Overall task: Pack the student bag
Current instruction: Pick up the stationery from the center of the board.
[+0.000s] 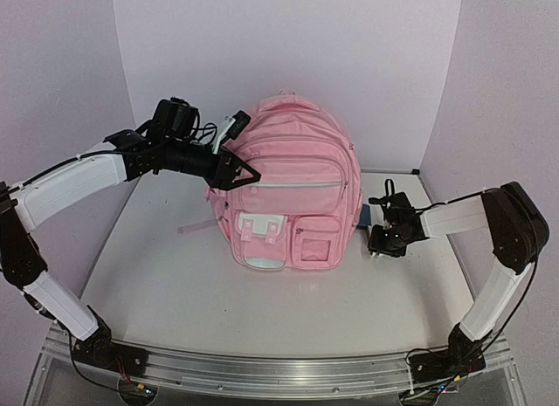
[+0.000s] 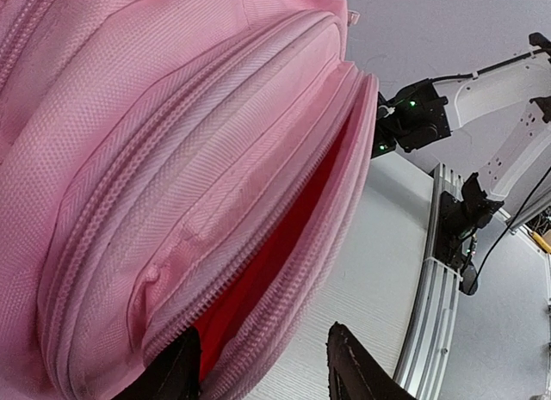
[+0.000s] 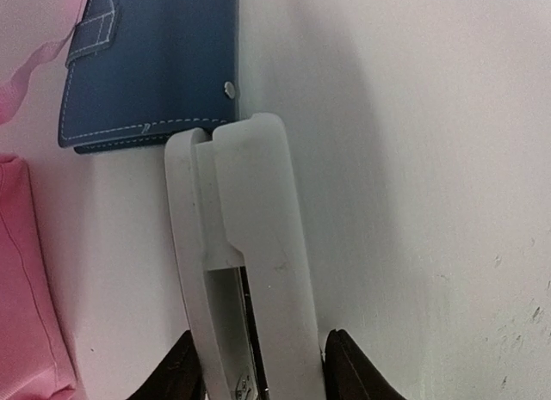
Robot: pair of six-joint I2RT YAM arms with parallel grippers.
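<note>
The pink student bag stands upright at the back of the table, its main compartment unzipped and showing red lining. The left gripper, at the bag's upper left, has its jaws spread across the zip lip, gripping nothing. Just right of the bag lie a blue stitched wallet and a white stapler, which the right gripper pinches by its sides. This looks like the pick-up stage. Next, the stapler needs lifting up and over into the opening. No writing is legible.

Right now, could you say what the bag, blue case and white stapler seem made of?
The student bag: matte woven fabric, visible weave. The blue case: likely faux leather, smooth with white stitching and a snap. The white stapler: probably plastic, smooth, slight sheen.
</note>
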